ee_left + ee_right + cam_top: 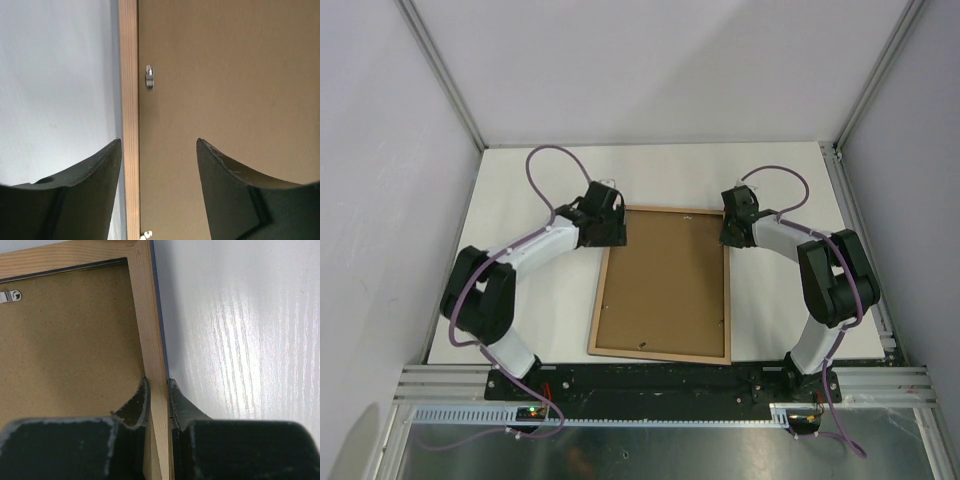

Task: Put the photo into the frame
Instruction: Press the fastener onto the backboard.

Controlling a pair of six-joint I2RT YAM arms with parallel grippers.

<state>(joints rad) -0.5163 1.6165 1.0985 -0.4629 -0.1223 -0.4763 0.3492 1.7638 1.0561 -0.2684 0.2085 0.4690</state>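
Observation:
The frame (728, 300) lies face down in the middle of the table, its light wood back up, with a brown backing board (665, 285) set inside it. The photo is hidden. My left gripper (615, 236) hovers at the frame's far left corner. In the left wrist view it (159, 140) stands open, its fingers astride the wood rail (129, 75) and touching nothing. My right gripper (731, 238) is at the far right corner. In the right wrist view it (158, 381) is shut on the frame's right rail (147, 315), one finger on each side.
Small metal clips (149, 77) (10, 296) sit on the backing board near the rails. The white table (775, 300) is walled on the left, far and right sides. A black base bar (650, 380) runs along the near edge.

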